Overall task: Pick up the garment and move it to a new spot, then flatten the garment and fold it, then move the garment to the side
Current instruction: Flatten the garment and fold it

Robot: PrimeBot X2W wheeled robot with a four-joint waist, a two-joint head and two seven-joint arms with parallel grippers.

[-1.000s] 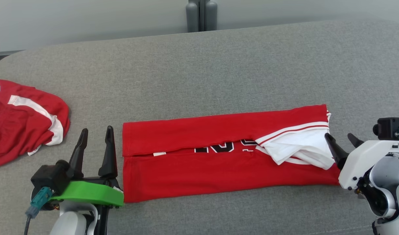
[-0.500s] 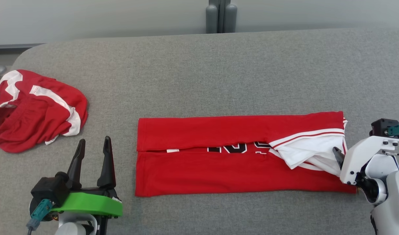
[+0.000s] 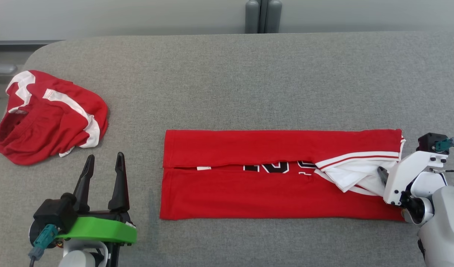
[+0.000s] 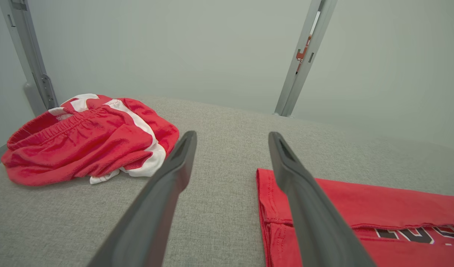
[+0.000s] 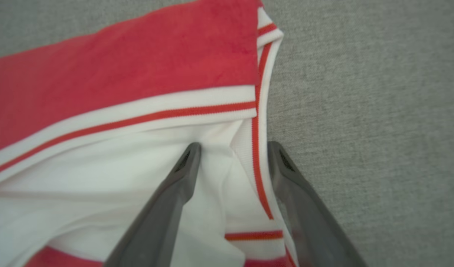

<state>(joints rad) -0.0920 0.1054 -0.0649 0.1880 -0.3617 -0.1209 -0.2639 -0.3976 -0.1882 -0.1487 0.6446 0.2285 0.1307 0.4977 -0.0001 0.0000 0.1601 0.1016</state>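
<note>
Garment: red jersey folded into 1 long band, lying left to right on the near half of the table. Its 2 long flaps meet along the middle, with black lettering showing in the gap.
Right end: white striped cloth bunches loosely here and does not lie flat.
Right hand: fingers spread wide, straddling the striped edge at the garment's right end. 1 finger lies on the white cloth, the other just beside the edge over the table; nothing is pinched yet.
Left hand: fingers spread wide and empty, above bare table just left of the garment's left edge, not touching it.
Other cloth: crumpled red-and-white heap at the far left, well apart from the garment.
Handling: judged soft, light and limp. It will sag from any hold, and the stacked layers probably slide over each other.
Where to hold: likely the 2 short ends, pinching through all layers near the corners. The bunched white part offers an easy bite but may lift only 1 layer.
Risk: a pull from 1 end alone could open the flaps.
</note>
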